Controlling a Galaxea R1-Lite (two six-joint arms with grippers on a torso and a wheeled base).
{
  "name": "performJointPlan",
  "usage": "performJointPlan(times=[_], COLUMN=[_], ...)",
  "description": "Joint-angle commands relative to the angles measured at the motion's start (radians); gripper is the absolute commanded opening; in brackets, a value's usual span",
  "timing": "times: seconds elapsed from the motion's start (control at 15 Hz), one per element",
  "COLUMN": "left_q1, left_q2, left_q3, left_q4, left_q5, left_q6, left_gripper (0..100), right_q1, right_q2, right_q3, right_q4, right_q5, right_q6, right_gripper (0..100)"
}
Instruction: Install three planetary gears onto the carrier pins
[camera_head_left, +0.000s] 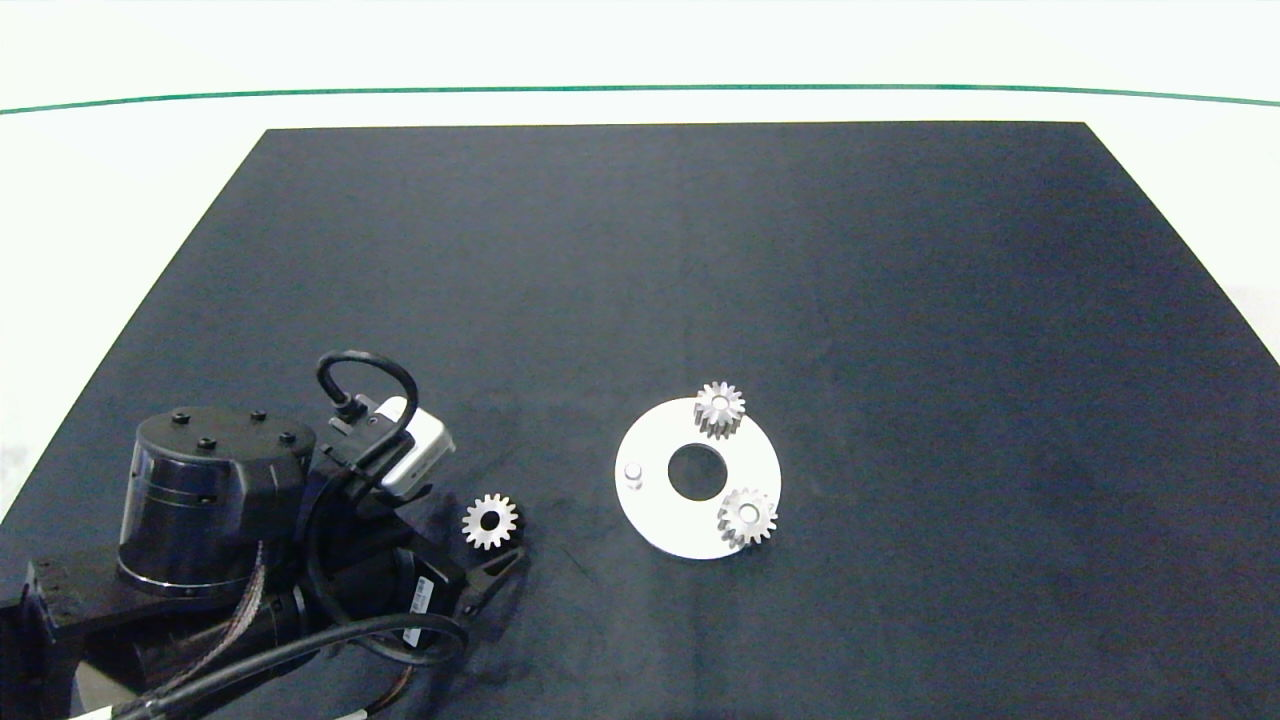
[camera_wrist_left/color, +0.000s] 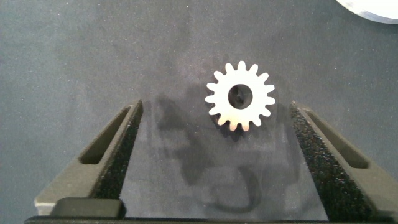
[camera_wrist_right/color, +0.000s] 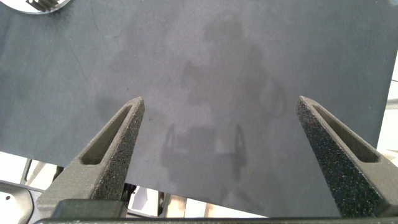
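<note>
A flat white disc (camera_head_left: 655, 510) lies on the dark mat, right of centre. Two planetary gears (camera_head_left: 719, 408) (camera_head_left: 747, 517) sit on its far and near-right carrier pins. The left pin (camera_head_left: 632, 471) stands bare. A third gear (camera_head_left: 490, 521) lies flat on the mat, left of the disc. My left gripper (camera_wrist_left/color: 216, 107) is open just above the mat, and this gear (camera_wrist_left/color: 240, 96) lies between its fingertips, nearer one finger (camera_wrist_left/color: 311, 134), touching neither. My right gripper (camera_wrist_right/color: 219, 102) hangs open and empty over bare mat near the mat's edge, outside the head view.
The left arm (camera_head_left: 220, 500) fills the near-left corner of the mat (camera_head_left: 900, 300). White tabletop (camera_head_left: 1200, 150) surrounds the mat, with a green line (camera_head_left: 640, 88) across the far side. A disc edge (camera_wrist_left/color: 373, 9) shows in the left wrist view.
</note>
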Motion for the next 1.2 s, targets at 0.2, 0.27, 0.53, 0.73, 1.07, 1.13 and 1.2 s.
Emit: performJointPlan(times=[0.2, 0.27, 0.53, 0.73, 1.07, 1.13, 1.2], left_q1=[-0.002, -0.006, -0.042, -0.046, -0.045, -0.046, -0.046], left_q2=[0.015, 0.016, 0.021, 0.033, 0.033, 0.033, 0.033], left_q3=[-0.002, -0.002, -0.002, -0.002, 0.005, 0.007, 0.007], left_q4=[-0.008, -0.008, -0.008, -0.033, -0.045, -0.045, -0.045], left_q5=[0.001, 0.001, 0.039, 0.047, 0.052, 0.052, 0.052], left_q6=[-0.001, -0.001, -0.012, -0.013, -0.013, -0.013, -0.013], left_gripper=[85, 83, 74, 68, 59, 56, 55], right_q1=[-0.001, -0.001, 0.001, 0.001, 0.001, 0.001, 0.001], right_q2=[0.022, 0.022, 0.022, 0.022, 0.021, 0.021, 0.022], right_q3=[-0.003, -0.006, -0.005, -0.005, -0.006, -0.006, -0.006], right_q4=[-0.018, -0.018, -0.016, -0.016, -0.016, -0.016, -0.016], right_q5=[-0.004, -0.004, -0.004, -0.004, -0.004, -0.004, -0.004], right_q6=[-0.001, -0.001, -0.001, -0.001, -0.001, -0.001, -0.001], right_gripper=[100, 100, 100, 100, 100, 100, 100])
